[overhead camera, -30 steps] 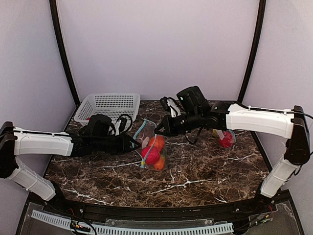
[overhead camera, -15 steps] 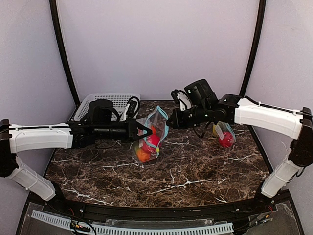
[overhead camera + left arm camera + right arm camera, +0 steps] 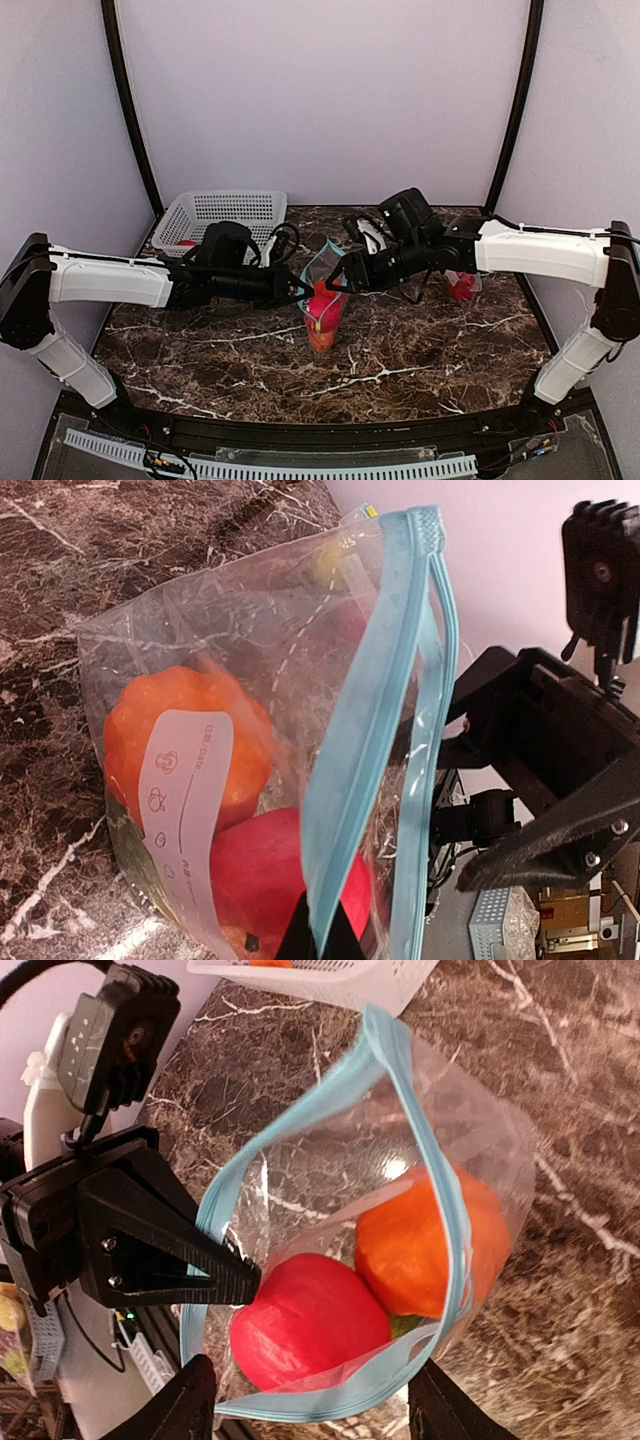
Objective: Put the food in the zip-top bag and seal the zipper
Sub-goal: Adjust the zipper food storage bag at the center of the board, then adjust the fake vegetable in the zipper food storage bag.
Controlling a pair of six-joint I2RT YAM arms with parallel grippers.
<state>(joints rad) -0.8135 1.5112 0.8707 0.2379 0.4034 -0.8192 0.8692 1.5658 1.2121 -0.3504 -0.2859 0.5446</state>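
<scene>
The left end effector (image 3: 320, 925) is pinching shut on the blue zipper strip (image 3: 360, 740) of the zip-top bag (image 3: 325, 300), holding it upright over the middle of the marbled tabletop (image 3: 420, 360). Only the tips of its fingers are showing at the bottom edge of the left wrist view. From above, I cannot tell whether the bag's bottom is resting on the tabletop or hanging just clear of it.

The right end effector (image 3: 312, 1385) is standing wide, a finger on either side of the gaping bag mouth. Both fingers are cut off by the frame, and whether either is touching the plastic is unclear.

The food is sitting inside the bag: a red fruit (image 3: 310, 1325) is pressing against an orange fruit (image 3: 430, 1240). A green-yellow fruit (image 3: 405, 1325) is showing only as a sliver between them, mostly buried. The crinkled plastic and a white label are blurring their outlines in the left wrist view.

A white mesh basket (image 3: 230, 210) is sitting at the back left. A second clear bag (image 3: 462, 285) holding something red is lying half hidden behind the right arm.
</scene>
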